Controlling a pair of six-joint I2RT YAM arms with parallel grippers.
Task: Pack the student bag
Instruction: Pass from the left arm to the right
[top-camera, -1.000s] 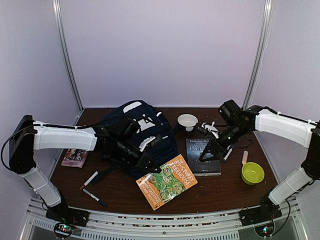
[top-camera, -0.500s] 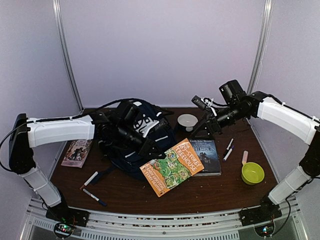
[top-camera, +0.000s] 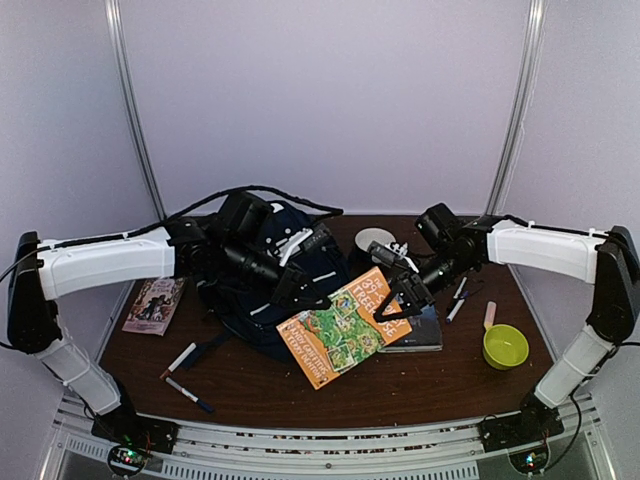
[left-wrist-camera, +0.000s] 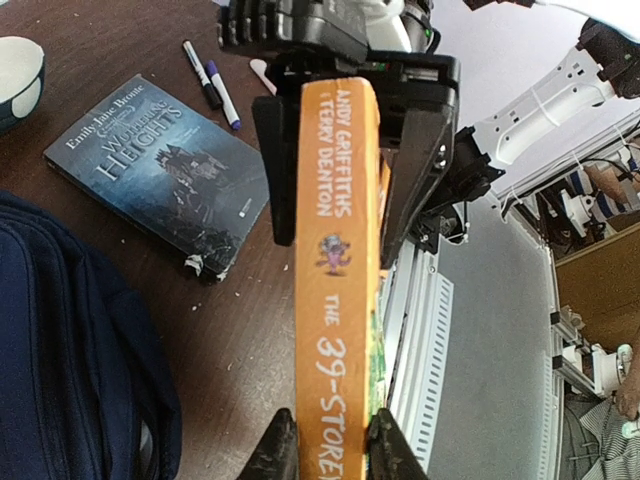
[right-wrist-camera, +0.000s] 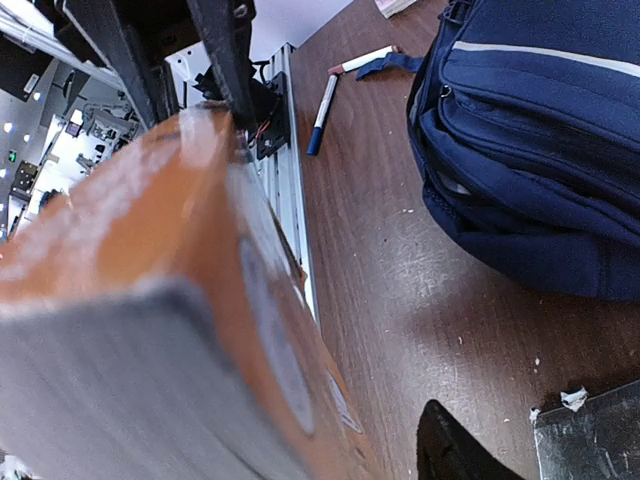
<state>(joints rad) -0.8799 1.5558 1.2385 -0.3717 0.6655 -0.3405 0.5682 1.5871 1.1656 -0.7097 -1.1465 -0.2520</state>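
The student bag, navy blue with white stripes, lies at the table's left centre and also shows in the wrist views. An orange paperback is tilted up beside the bag. My left gripper is shut on its spine at the end nearest the bag. My right gripper straddles the book's other end. Its black fingers stand either side of the spine. A gap shows between the book and one finger, so that gripper is open.
A dark hardback lies partly under the orange book. Behind it is a white bowl. At the right are markers and a green bowl. On the left lie a small book and two pens.
My right gripper left the dark hardback, rose, then came down round the orange book's right end. The left gripper has lifted that book higher.
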